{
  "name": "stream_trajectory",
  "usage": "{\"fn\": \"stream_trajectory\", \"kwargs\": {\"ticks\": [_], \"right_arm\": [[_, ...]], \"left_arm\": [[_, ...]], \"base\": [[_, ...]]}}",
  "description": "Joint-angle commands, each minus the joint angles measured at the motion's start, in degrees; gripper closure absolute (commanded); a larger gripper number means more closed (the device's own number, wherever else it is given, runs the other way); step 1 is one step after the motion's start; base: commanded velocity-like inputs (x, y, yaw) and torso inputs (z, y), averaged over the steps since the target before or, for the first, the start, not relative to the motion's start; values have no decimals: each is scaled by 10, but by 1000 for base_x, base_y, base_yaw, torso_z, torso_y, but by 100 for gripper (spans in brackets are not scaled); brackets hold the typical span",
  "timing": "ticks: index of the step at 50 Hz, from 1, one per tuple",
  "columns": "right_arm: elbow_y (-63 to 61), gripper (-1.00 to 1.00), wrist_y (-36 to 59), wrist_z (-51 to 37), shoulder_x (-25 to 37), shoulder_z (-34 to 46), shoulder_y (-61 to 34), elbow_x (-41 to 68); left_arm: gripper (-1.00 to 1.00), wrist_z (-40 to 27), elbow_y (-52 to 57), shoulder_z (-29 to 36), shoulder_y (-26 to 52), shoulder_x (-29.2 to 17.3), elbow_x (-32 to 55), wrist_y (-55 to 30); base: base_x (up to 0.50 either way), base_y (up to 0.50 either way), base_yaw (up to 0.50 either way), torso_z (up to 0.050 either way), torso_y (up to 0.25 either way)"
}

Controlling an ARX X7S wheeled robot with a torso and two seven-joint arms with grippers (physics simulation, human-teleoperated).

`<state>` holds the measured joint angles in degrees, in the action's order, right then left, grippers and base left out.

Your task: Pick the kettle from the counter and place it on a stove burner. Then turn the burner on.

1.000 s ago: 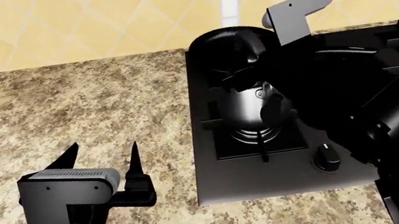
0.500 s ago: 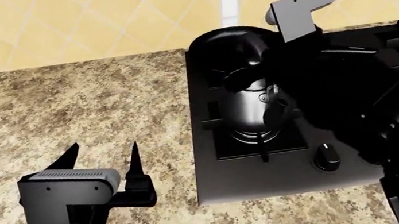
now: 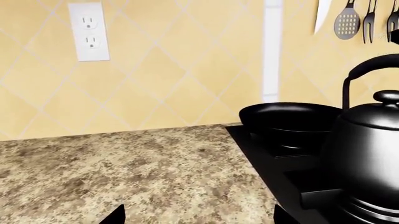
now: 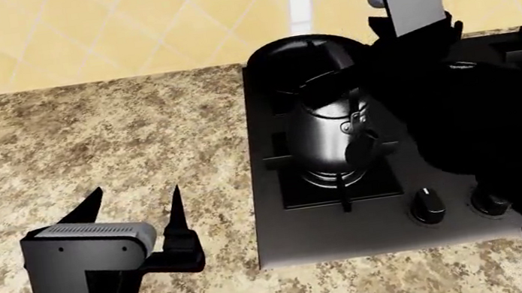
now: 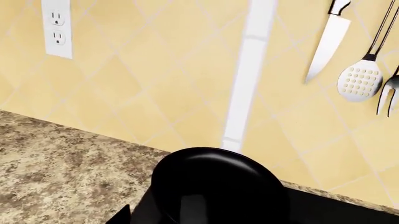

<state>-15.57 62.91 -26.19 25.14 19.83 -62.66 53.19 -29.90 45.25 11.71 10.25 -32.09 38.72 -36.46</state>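
Observation:
The glossy black-silver kettle (image 4: 328, 131) stands upright on the front-left stove burner (image 4: 342, 178), on its black grate. In the left wrist view the kettle (image 3: 372, 154) is beside the counter (image 3: 124, 172). My right gripper (image 4: 388, 35) hangs above the kettle, apart from it. In the right wrist view my right gripper (image 5: 199, 219) stands open with nothing between its fingers, only the frying pan beneath. My left gripper (image 4: 137, 197) hovers open over the counter (image 4: 88, 139), left of the stove, holding nothing.
A black frying pan (image 4: 305, 57) sits on the back-left burner just behind the kettle. Two knobs (image 4: 429, 205) line the stove's front edge. A knife (image 5: 327, 39) and a spatula (image 5: 360, 74) hang on the tiled wall; an outlet (image 3: 89, 30) is further left.
My right arm has risen and drawn back to the right, away from the kettle's handle, uncovering a second knob. The kettle stays on the burner. The left arm has not moved.

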Motion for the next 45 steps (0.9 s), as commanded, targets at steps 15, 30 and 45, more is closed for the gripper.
{"fn": "stream_trajectory", "kwargs": {"ticks": [15, 30, 45], "right_arm": [[-171, -100, 160, -470, 39, -151, 28, 507], [-281, -100, 43, -608, 127, -177, 123, 660], [-368, -100, -31, -596, 192, -312, 335, 677]], "left_arm": [[-100, -10, 21, 0, 10, -8, 15, -15], [-100, -19, 32, -1, 18, -12, 27, -26], [-100, -25, 40, 4, 20, -16, 30, -30]], "base": [[0, 0, 0, 0, 0], [0, 0, 0, 0, 0], [0, 0, 0, 0, 0]]}}
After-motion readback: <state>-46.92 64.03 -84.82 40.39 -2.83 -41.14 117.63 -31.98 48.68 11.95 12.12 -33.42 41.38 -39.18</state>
